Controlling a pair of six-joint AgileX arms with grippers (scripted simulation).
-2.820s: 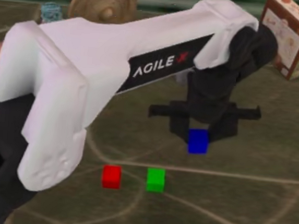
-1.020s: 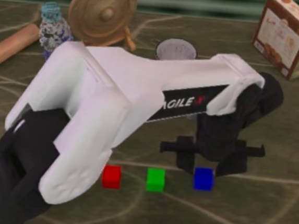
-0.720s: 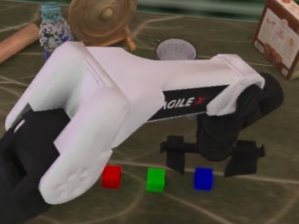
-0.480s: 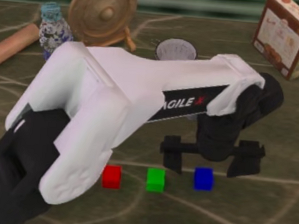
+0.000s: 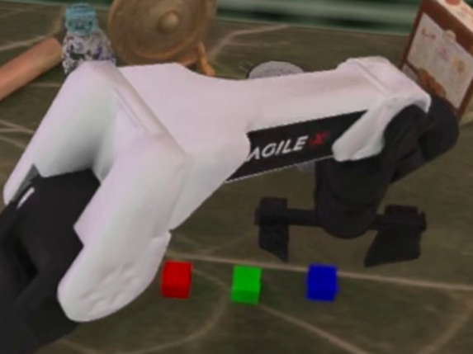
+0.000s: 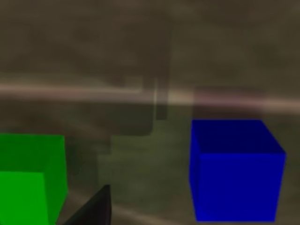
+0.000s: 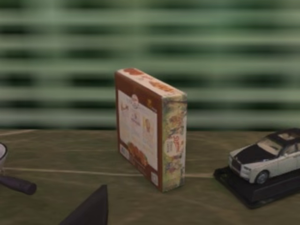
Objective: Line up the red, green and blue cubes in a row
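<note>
The left tool (image 5: 338,238) hangs over the middle of the desk (image 5: 421,342) with its two dark fingers (image 5: 275,228) spread wide and nothing between them. It sits just behind the blue cube (image 5: 322,282) in the top view, clear of it and not touching. The white left arm (image 5: 181,151) reaches in from the lower left of that view and crosses much of the scene.

The three cubes stand flat on the desk in one straight row, running left to right: the red cube (image 5: 176,279), then the green cube (image 5: 246,284), then the blue one. Each is apart from its neighbour, with a little more space between green and blue than between red and green. The left wrist view shows the green and blue cubes from close by, both resting on the desk with bare surface between them, and a dark fingertip at the frame's edge.

Along the far side of the desk there is a wooden roller (image 5: 18,69) at the left, a patterned bottle (image 5: 84,38), a round wooden disc on a stand (image 5: 161,13), a pale bowl (image 5: 272,69) partly hidden by the arm, and a printed carton (image 5: 454,53) standing upright at the right.

The right wrist view looks across at that carton and a white toy car (image 7: 267,159) on a dark base. I cannot tell how the right tool (image 7: 91,208) stands, as only a dark tip of it shows
</note>
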